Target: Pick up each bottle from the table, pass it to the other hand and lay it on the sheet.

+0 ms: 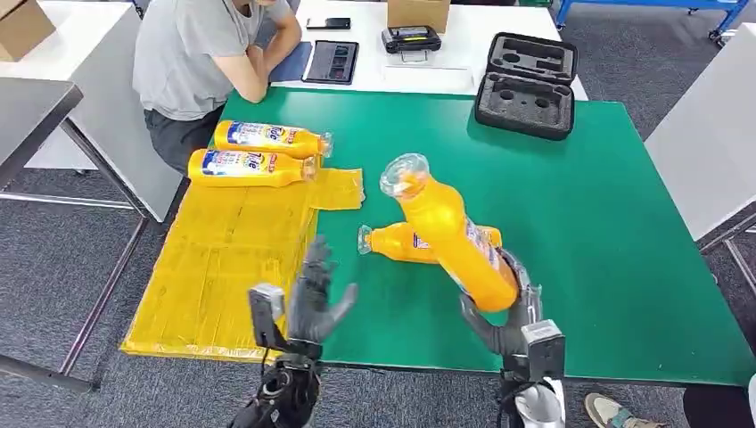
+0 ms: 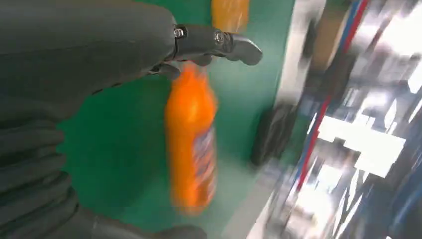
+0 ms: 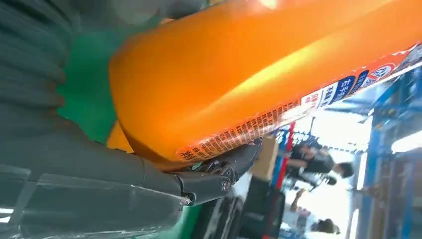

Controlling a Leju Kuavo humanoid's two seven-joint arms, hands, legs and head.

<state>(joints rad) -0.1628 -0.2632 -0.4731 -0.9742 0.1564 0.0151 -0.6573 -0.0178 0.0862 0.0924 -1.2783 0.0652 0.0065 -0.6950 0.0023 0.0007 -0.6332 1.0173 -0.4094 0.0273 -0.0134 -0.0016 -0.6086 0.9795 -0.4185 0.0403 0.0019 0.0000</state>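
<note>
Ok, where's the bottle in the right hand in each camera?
Head view: the held bottle is right of centre, tilted, clear-capped neck up-left, base in the right hand.
Left wrist view: not in view; the blurred orange bottle at centre lies on the table.
Right wrist view: it spans the upper picture.
Shared landmark: the green table.

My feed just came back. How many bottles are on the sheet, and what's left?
Two bottles lie on the yellow sheet. The right robot hand holds a third bottle raised; the left robot hand is open, so the handover is pending. A fourth bottle lies on the green table.
</note>
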